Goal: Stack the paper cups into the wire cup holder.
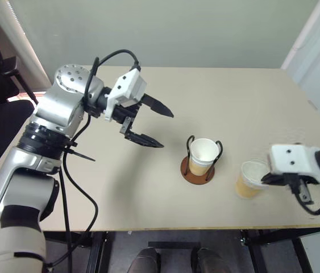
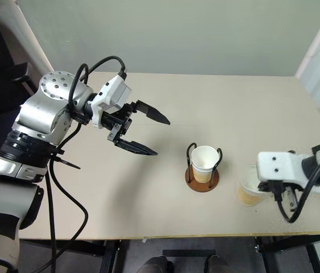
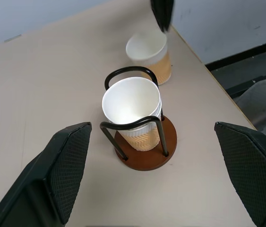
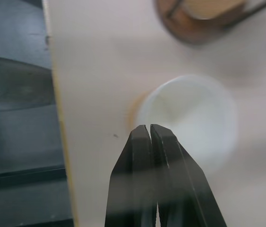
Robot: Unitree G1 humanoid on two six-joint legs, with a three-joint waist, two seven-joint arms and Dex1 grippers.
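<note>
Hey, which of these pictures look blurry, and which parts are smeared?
Right wrist view: the loose paper cup and wire cup holder are soft; the shut right claw is sharper. Eye views: that cup is smeared beside the right claw. Left wrist view: crisp on the cup in the holder.

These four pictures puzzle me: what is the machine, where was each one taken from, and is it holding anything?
It is a humanoid robot with two arms, each ending in two black fingers. Two pictures look down from its head; two come from cameras on its wrists. On the beige table stands a wire cup holder with paper cups nested inside. Another paper cup stands beside it. The left gripper hovers open, holding nothing. The right gripper is shut at that cup's rim; whether it pinches the rim, I cannot tell.
</note>
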